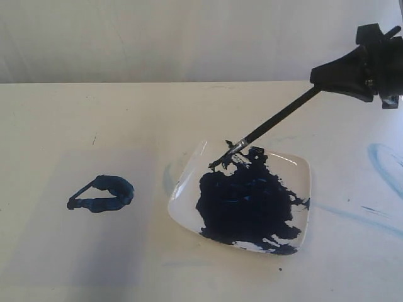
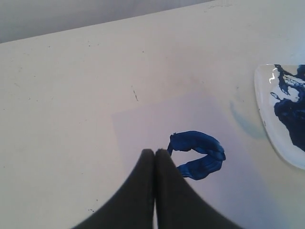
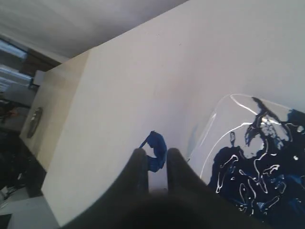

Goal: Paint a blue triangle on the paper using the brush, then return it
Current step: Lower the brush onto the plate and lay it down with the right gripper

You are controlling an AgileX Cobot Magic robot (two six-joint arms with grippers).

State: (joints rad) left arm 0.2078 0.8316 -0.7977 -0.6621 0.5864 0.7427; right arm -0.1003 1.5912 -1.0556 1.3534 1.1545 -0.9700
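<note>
Pinching the upper end of a long, thin, black-handled brush point(image 1: 271, 123), the right pincer point(image 1: 327, 77) hangs above and to one side of a white square dish point(image 1: 186, 198). The brush slopes down and away from this pincer's tips. Its blue-stained point sits at the edge of the large dark-blue paint pool point(image 1: 245, 204) that covers most of the dish. Whether the bristles touch the paint or hover just over it cannot be told.

Well apart from the right pincer, on the far side of the dish from it, lies a small dark blue triangle point(image 1: 113, 184), a thick painted outline with one rounded corner. It sits on a pale, slightly translucent rectangular paper point(image 2: 143, 129), barely distinct from the cream surface point(image 1: 94, 113). The left pincer point(image 2: 155, 152) is held high and back from this paper, pointing toward it, with its jaws pressed together and nothing between them. The triangle lies well beyond and far below its tips.

With the outline closed on the paper, the painting step looks finished, so the step in hand is most likely returning the brush, though a fresh dip for more paint cannot be ruled out. For a return, the next move calls for lowering the handle until the brush rests across the dish. The right jaws then spread gently, and the pincer lifts clear without flicking paint onto the surface.
</note>
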